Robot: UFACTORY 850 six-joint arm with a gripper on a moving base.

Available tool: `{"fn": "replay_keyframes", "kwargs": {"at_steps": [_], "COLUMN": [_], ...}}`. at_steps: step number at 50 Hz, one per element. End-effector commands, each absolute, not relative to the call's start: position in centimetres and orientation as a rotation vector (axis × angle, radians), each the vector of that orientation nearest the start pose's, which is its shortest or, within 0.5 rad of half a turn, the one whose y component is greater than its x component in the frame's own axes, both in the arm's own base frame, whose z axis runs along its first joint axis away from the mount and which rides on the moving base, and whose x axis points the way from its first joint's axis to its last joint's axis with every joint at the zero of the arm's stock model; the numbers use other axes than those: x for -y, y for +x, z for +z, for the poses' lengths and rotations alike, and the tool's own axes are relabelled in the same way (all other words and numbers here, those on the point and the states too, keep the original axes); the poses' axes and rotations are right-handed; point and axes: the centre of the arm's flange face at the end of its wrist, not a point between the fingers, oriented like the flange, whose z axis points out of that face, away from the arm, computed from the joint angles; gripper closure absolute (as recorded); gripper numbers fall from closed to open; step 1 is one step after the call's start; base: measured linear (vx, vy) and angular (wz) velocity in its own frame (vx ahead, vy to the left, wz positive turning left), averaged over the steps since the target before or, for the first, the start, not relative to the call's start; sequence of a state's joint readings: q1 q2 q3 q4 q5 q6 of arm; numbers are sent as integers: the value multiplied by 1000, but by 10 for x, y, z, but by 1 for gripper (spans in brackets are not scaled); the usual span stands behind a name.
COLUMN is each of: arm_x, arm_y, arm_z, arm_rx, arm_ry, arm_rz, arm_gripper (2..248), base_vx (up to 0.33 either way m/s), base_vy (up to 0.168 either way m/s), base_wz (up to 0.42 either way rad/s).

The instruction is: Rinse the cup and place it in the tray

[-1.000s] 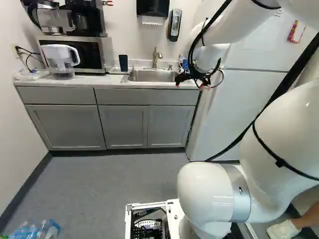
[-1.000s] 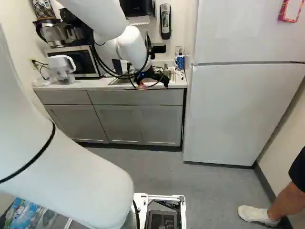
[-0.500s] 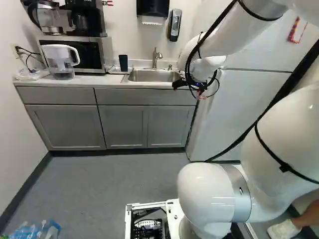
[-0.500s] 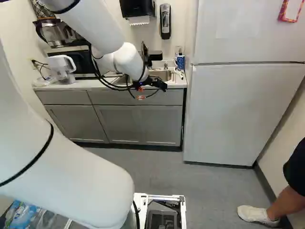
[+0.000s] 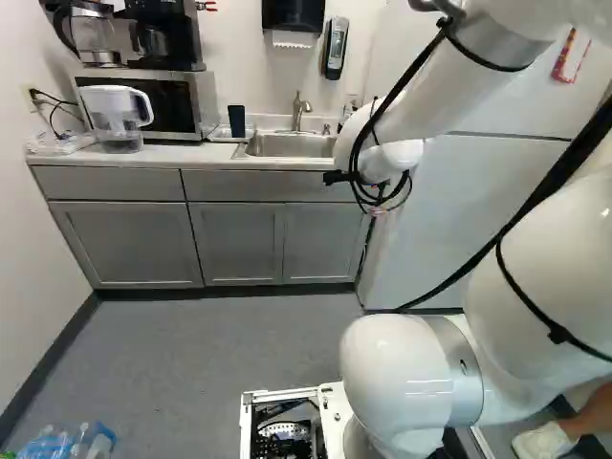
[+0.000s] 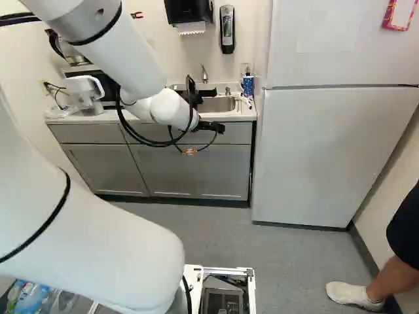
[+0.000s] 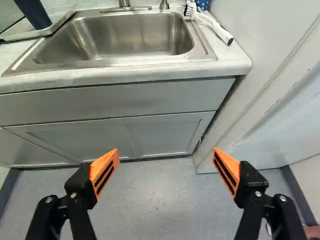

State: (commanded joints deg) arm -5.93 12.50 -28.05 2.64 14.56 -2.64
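One hand, pads wide apart, floor between, counter edge ahead

ahead of the gripper, a sink is set into a counter, with a faucet mounted beyond. ahead-left of the gripper, a cup is stood on a tray; farther left, a microwave is topped by a coffee maker and partly fronted by a pitcher. ahead-right, a brush is laid beside the sink, near a bottle. farther right, a fridge is placed. above and beyond, a towel dispenser is fixed to the wall, left of a soap dispenser.
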Motion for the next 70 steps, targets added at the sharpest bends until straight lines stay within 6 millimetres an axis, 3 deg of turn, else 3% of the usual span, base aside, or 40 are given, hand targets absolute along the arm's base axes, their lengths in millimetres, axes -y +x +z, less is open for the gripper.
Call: {"fn": "replay_keyframes", "kwargs": {"at_steps": [33,70], "arm_x": [16,3], "arm_y": [326,284], "arm_z": [407,375], "arm_rx": [-69,-15], "arm_ry": [-2698,-2592], "arm_rz": [-1678,-1793], "arm_gripper": [3,3], "base_vx": [0,0], "base_vy": [0,0], "base_wz": [0,0]}}
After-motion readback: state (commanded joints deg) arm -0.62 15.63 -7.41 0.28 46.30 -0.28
